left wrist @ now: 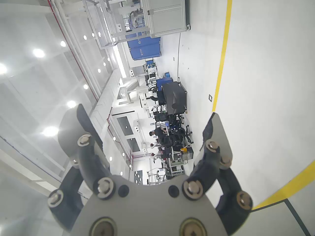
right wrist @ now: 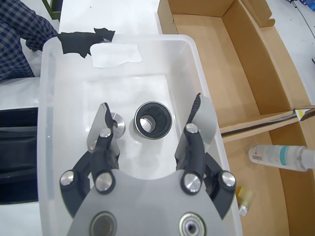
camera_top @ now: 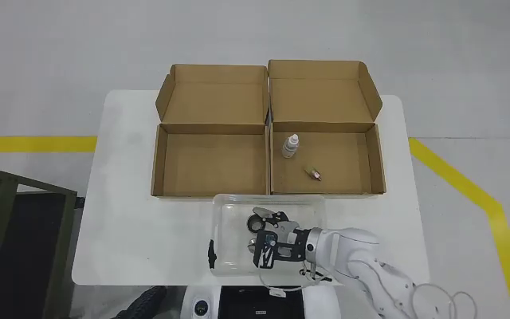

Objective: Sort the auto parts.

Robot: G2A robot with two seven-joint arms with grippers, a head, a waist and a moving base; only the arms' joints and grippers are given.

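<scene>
Glossy translucent plastic for the bin (right wrist: 118,37), matt brown cardboard for the left box (camera_top: 209,166) and right box (camera_top: 343,163), polished metal for the disc (right wrist: 119,124).

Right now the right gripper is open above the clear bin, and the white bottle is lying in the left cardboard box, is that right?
Not quite. The white bottle lies in the right cardboard box, as the top view shows. The right gripper is indeed open above the clear bin.
</scene>
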